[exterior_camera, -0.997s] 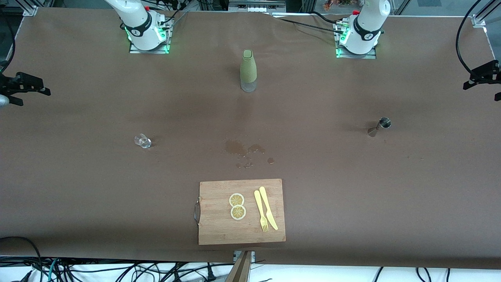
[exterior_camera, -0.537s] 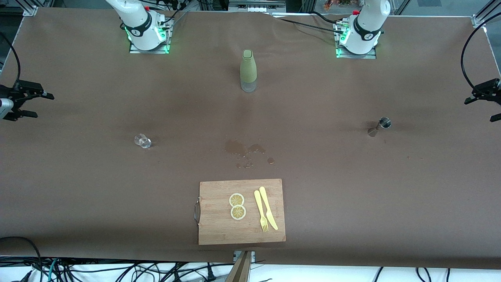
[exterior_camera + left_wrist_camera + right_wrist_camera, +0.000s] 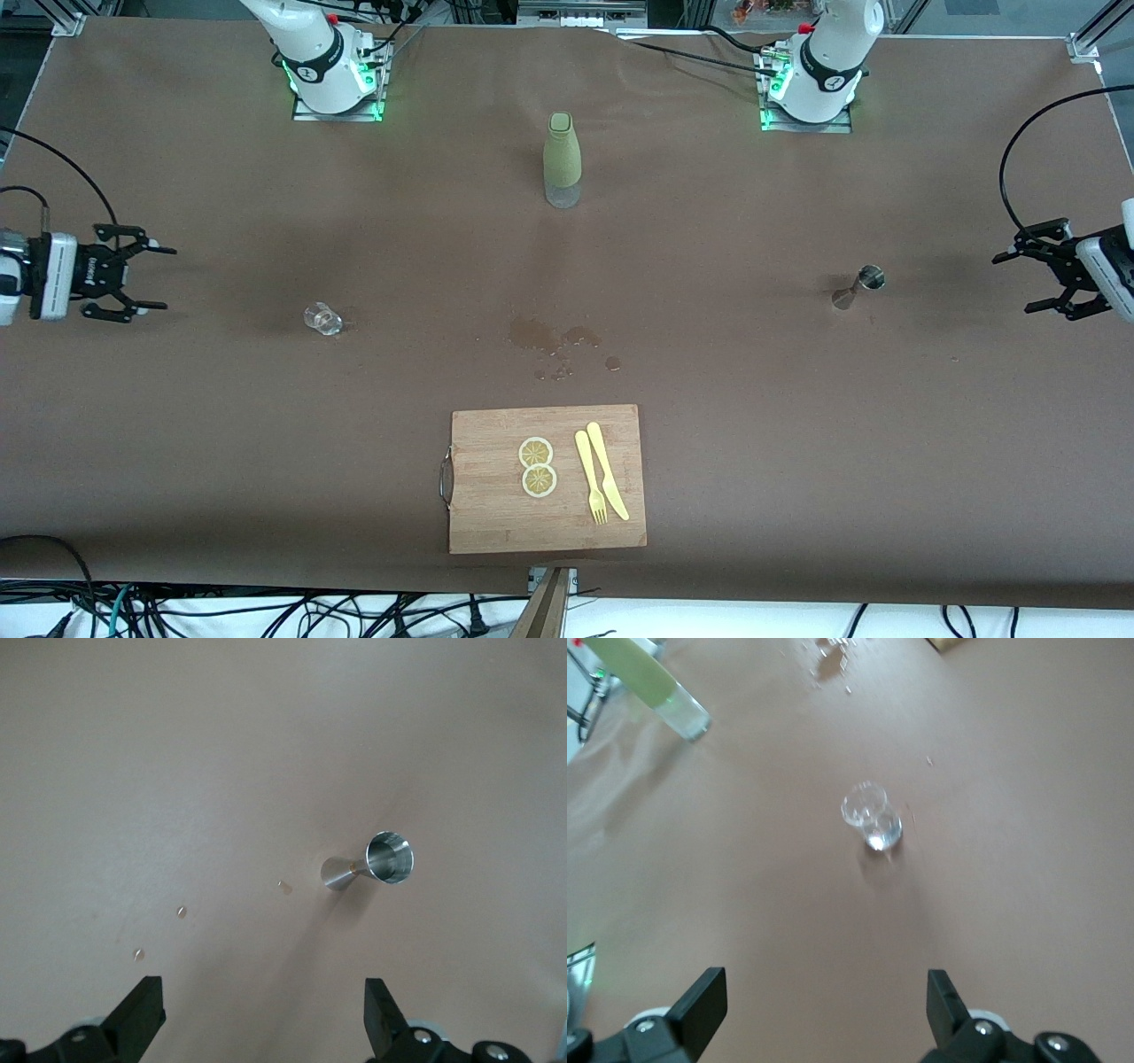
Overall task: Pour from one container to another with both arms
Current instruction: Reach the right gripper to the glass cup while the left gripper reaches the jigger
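A small clear glass (image 3: 322, 318) stands toward the right arm's end of the table and shows in the right wrist view (image 3: 871, 818). My right gripper (image 3: 168, 279) (image 3: 823, 985) hangs open over the table, out past the glass, with nothing between its fingers. A metal jigger (image 3: 859, 286) (image 3: 372, 864) sits toward the left arm's end. My left gripper (image 3: 1013, 284) (image 3: 262, 997) is open and empty, over the table outward of the jigger. A bottle in a green sleeve (image 3: 562, 159) (image 3: 647, 682) stands upright between the two arm bases.
A wooden cutting board (image 3: 496, 514) with two lemon slices (image 3: 537, 466), a yellow fork (image 3: 590, 478) and knife (image 3: 608, 471) lies near the front edge. Wet spill marks (image 3: 554, 341) stain the brown cover between board and bottle.
Both grippers have come in from the table's ends toward the middle, the right one toward the glass and the left one toward the jigger. Nothing on the table has moved.
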